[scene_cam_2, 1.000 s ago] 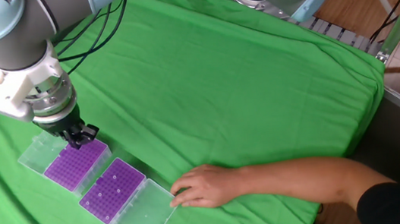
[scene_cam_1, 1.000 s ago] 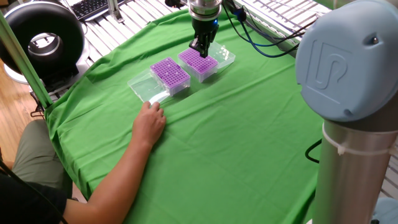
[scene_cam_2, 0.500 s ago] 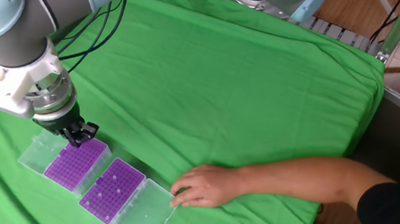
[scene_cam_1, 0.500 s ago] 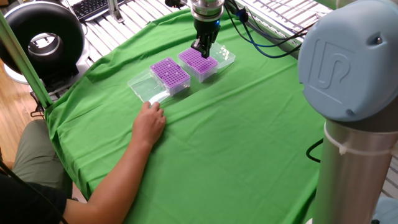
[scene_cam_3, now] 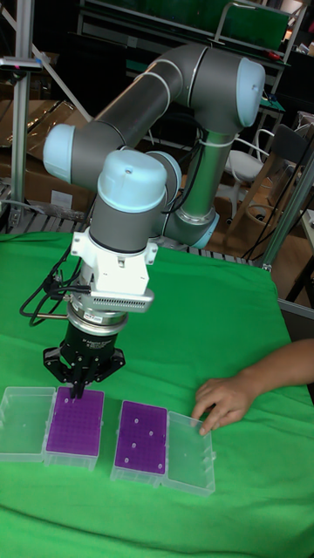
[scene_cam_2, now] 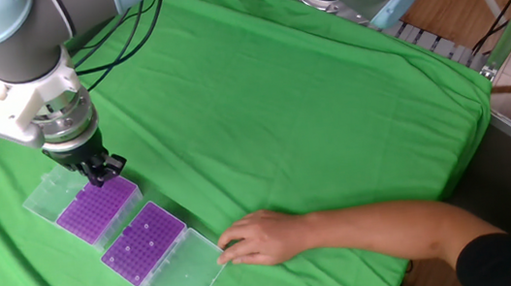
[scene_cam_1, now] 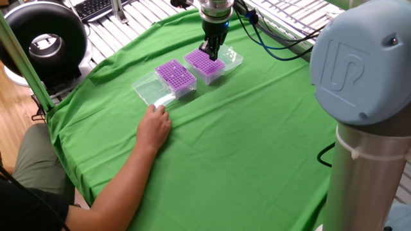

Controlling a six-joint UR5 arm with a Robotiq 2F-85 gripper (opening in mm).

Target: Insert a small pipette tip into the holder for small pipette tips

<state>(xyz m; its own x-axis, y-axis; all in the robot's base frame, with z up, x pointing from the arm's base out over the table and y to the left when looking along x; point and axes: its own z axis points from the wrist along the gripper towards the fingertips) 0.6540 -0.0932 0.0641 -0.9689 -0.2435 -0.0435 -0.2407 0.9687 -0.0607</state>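
Nearest, lower centre of the tall fixed view: second purple rack [scene_cam_3: 141,437], a person's hand [scene_cam_3: 225,402] at its clear lid. Farther left: small-tip holder [scene_cam_3: 74,421], directly below gripper [scene_cam_3: 79,383], gripper axis vertical. Fingers nearly together; cannot tell whether a pipette tip is held, too small to resolve.

Bright even overhead light, soft shadows, sharp focus — mild glare

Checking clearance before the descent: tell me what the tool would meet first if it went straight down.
Probably the purple tip rack right under the tool, near its far edge; the remaining gap is hard to judge.
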